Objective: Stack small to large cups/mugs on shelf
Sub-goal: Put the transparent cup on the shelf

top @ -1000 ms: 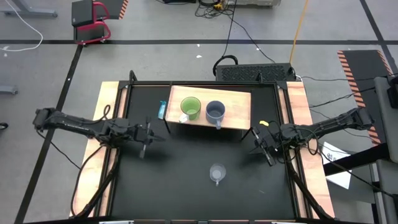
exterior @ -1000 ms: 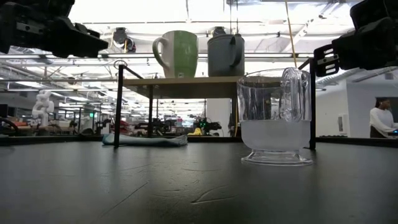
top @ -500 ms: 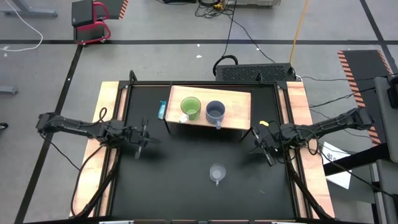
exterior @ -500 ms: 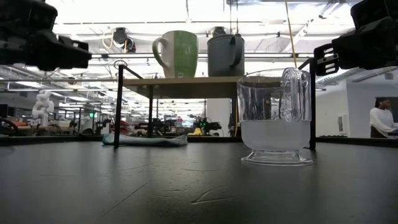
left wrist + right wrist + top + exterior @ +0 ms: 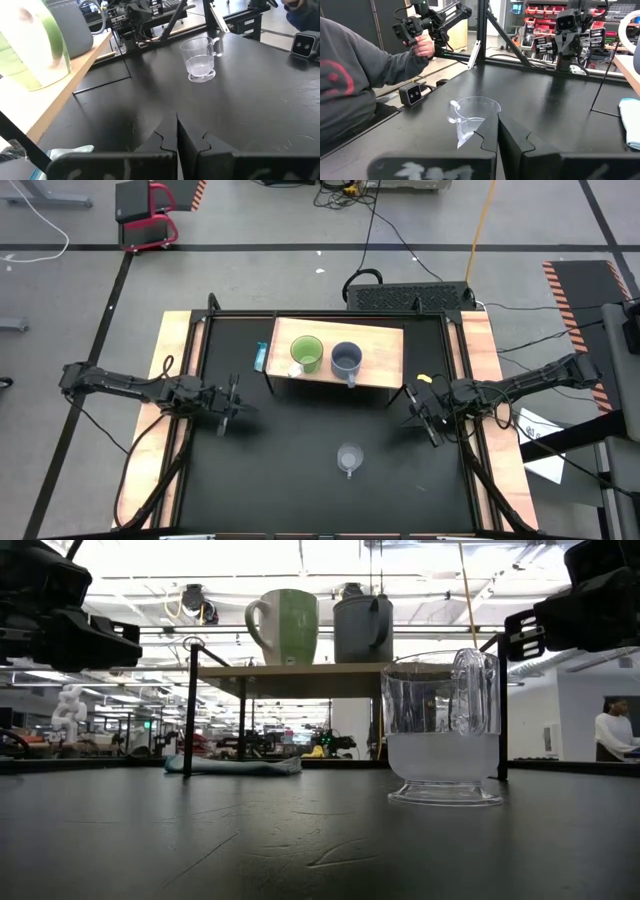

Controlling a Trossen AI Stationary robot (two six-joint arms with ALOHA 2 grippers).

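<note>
High view: shelf [image 5: 380, 360] at 12 o'clock on the table [image 5: 300, 470]; green mug [image 5: 306, 354] and grey mug [image 5: 346, 359] side by side on it, just apart. Glass cup [image 5: 348, 459] alone on the table at 6 o'clock. Left gripper [image 5: 229, 405] at 9 o'clock, right gripper [image 5: 418, 412] at 3 o'clock, both clenched on nothing. Blue cloth [image 5: 260, 358] at the shelf's 9 o'clock.

Low view: glass cup [image 5: 443, 728] upright, nearest; both mugs above on the shelf [image 5: 300, 668].

Left wrist view: fingers [image 5: 150, 145] pressed together; glass cup [image 5: 200, 59] well ahead.

Right wrist view: fingers [image 5: 512, 142] together; glass cup [image 5: 470, 117] near; a person's hand [image 5: 424, 47] beyond the table.

Handling: glass cup likely light, rigid, slippery, breakable; best taken by the rim wall or the handle.
</note>
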